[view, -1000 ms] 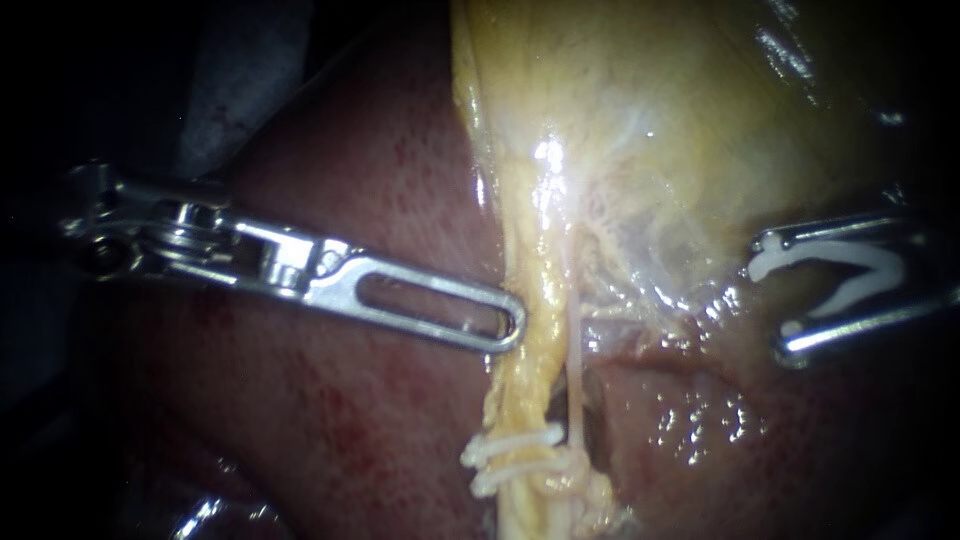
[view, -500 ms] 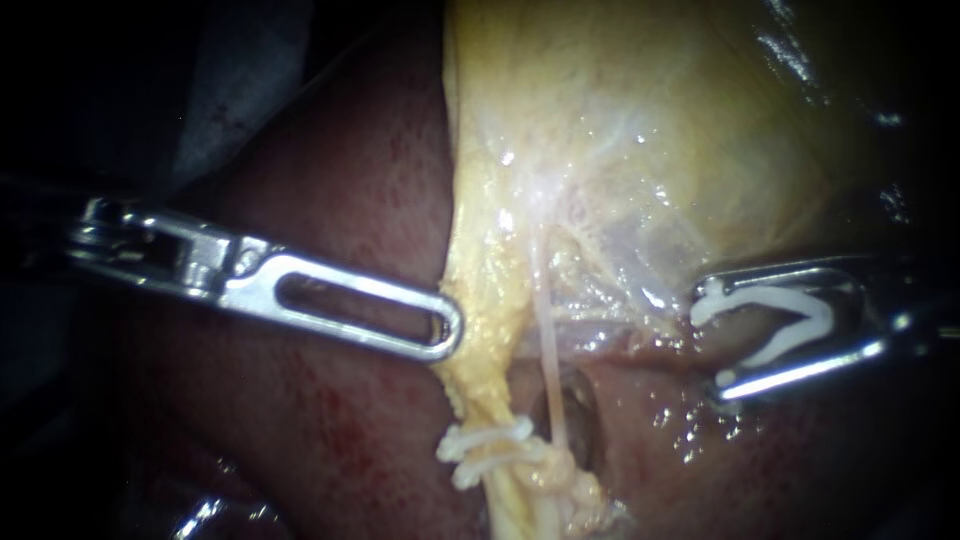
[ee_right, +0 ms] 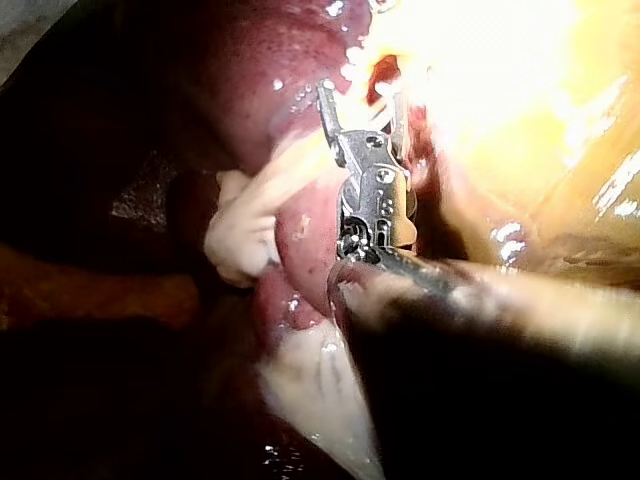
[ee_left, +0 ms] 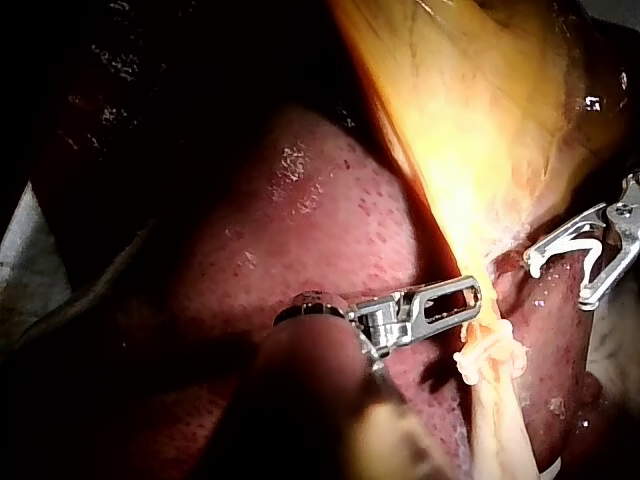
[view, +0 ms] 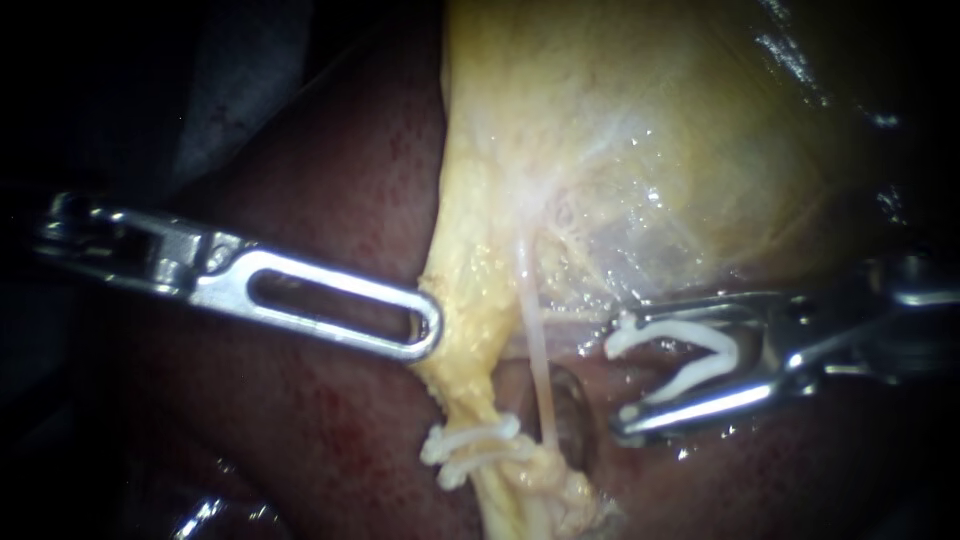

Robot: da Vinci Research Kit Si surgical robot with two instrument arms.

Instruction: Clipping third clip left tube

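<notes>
The left tube [view: 465, 340] is a thick yellow strand running down from the gallbladder [view: 650, 120], with two white clips [view: 470, 445] across its lower end. My left instrument [view: 425, 325] has slotted jaws lying together, pinching the strand's left edge and holding it out to the left; the same grip shows in the left wrist view [ee_left: 470, 295]. A thin pale tube [view: 535, 340] runs just right of the strand. My right instrument [view: 620, 385] carries an open white clip [view: 700, 365] between wide-spread jaws, a short way right of the thin tube and touching neither tube.
Dark red liver [view: 330, 170] lies behind and under both instruments. A small dark hole [view: 575, 410] opens in the tissue beside the thin tube. In the right wrist view the right instrument [ee_right: 362, 95] points at the brightly lit yellow tissue.
My right instrument has come in leftward with its open clip, nearing the tubes. The left instrument has drawn back to the left, and the yellow strand has followed it.
</notes>
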